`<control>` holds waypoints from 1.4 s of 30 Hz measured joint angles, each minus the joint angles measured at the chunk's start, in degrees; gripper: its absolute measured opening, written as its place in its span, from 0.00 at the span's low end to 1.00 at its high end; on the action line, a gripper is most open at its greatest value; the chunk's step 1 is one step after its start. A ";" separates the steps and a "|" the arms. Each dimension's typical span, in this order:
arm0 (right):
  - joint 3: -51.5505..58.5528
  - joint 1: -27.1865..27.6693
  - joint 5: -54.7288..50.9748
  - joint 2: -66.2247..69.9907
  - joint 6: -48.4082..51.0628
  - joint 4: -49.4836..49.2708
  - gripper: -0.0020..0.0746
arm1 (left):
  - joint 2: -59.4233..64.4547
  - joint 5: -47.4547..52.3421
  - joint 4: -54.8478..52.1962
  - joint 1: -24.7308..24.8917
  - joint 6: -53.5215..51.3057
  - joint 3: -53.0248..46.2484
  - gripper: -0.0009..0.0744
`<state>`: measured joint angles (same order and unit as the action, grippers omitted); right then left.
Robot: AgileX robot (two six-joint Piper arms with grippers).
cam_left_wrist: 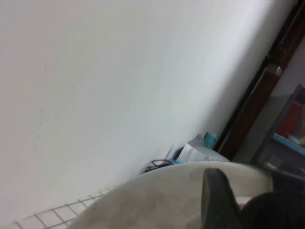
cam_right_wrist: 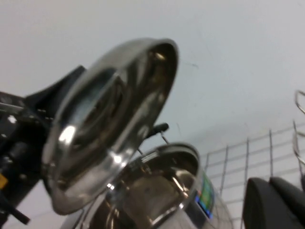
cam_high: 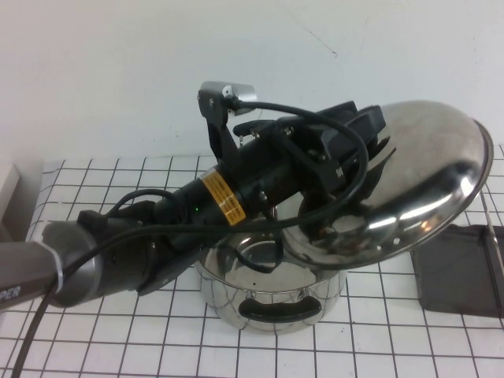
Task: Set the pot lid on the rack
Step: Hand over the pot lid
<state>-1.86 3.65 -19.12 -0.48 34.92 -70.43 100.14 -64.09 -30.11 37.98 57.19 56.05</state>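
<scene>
The pot lid is a polished steel dome. It is held tilted in the air above the open steel pot, its underside facing right. My left gripper is shut on the lid at its top centre; the knob is hidden behind the fingers. In the left wrist view one dark finger lies against the lid's dome. The rack, a dark grey tray with a thin wire rod, sits to the right of the pot. My right gripper is shut and empty, right of the pot, and sees the lid.
The pot has black loop handles and stands mid-table on a white gridded cloth. The rack's wire rods show at the edge of the right wrist view. A pale box sits at the far left.
</scene>
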 joint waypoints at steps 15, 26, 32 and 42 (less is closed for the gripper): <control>-25.72 0.00 -21.50 39.80 41.80 -26.13 0.36 | 0.00 -0.37 11.84 0.00 -0.38 2.11 0.43; -40.60 0.00 -36.09 62.13 32.33 -26.13 0.68 | 0.00 -0.37 18.84 0.00 1.61 2.11 0.43; -46.51 0.00 -37.58 66.11 29.67 -26.13 0.69 | 0.00 -0.37 17.98 0.00 1.73 2.11 0.43; -50.47 0.00 -37.23 71.23 24.74 -26.13 0.69 | 0.00 -0.37 15.63 0.00 1.73 2.11 0.43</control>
<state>-52.33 3.65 -56.35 70.75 59.66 -96.56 100.14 -64.46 -14.47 37.98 58.92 58.16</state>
